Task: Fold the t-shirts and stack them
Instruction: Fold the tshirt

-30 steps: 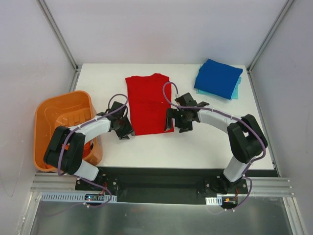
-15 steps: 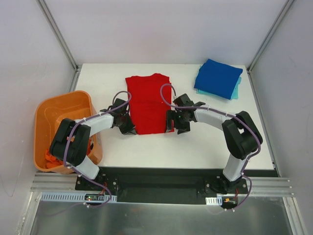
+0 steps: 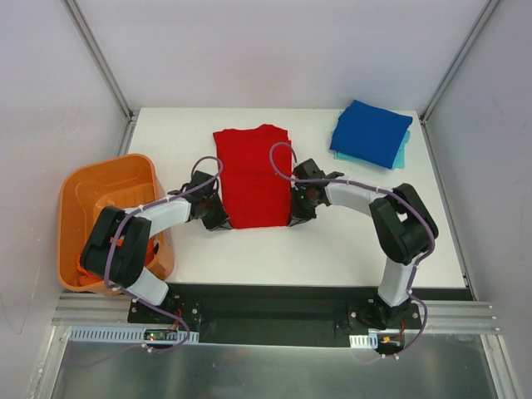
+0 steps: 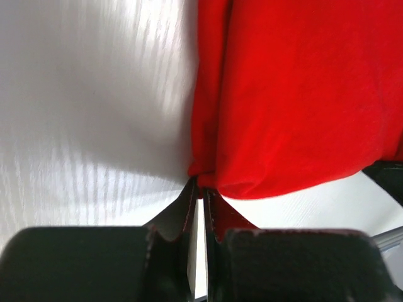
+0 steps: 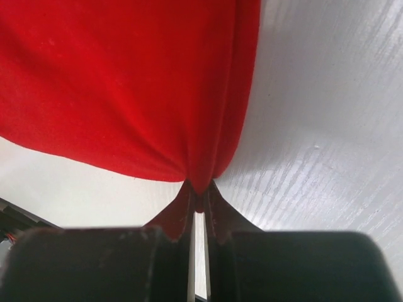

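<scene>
Status on the white tabletop (image 3: 357,249). At 9 o'clock is the rigid orange plastic basket (image 3: 79,187), with a crumpled orange-red cloth shirt (image 3: 83,268) in its near corner, not started. Mid-table toward 12 o'clock, the bright red cloth t-shirt (image 3: 252,179) lies flat with the collar far and the sides apparently folded in to a narrow rectangle. It needs the hem-to-collar fold, then stacking. At 2 o'clock the folded royal blue t-shirt (image 3: 371,133) sits on a folded light teal t-shirt (image 3: 405,156) (only its edge shows), so two are done. The left gripper (image 4: 198,189) is pinched on the red shirt's near-left hem corner and the right gripper (image 5: 198,192) on its near-right corner, with cloth bunched between the fingers in both wrist views. My read: roughly halfway.
</scene>
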You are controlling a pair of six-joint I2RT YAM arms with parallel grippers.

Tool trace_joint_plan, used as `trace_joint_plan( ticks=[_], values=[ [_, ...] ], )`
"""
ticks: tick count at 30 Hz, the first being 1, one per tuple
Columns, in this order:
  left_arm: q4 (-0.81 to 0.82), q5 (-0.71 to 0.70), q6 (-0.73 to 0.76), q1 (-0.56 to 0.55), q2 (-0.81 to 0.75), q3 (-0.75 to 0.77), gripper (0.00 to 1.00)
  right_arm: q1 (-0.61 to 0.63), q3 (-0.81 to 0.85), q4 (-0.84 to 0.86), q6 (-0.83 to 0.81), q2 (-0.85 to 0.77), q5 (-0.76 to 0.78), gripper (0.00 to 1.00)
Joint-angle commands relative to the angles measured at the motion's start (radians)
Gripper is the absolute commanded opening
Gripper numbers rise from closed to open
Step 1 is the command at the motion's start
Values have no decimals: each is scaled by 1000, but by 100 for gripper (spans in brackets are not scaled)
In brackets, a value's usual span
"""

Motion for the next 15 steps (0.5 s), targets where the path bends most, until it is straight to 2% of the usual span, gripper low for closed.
trace_joint_plan(
  ticks=[1, 5, 8, 15],
  values=[
    [-27, -7, 17, -13, -83, -85, 0, 14, -66, -10, -17, -86, 24, 1],
    [-27, -7, -23, -95, -236, -189, 0, 37, -190, -10, -10, -239, 12, 1],
    [-29, -17, -91, -209, -346, -257, 0, 83, -300, -27, 24, -367, 45, 1],
    [-76, -61, -288, -439, -642, -375, 0, 254, -483, -153, 167, -635, 145, 1]
  ],
)
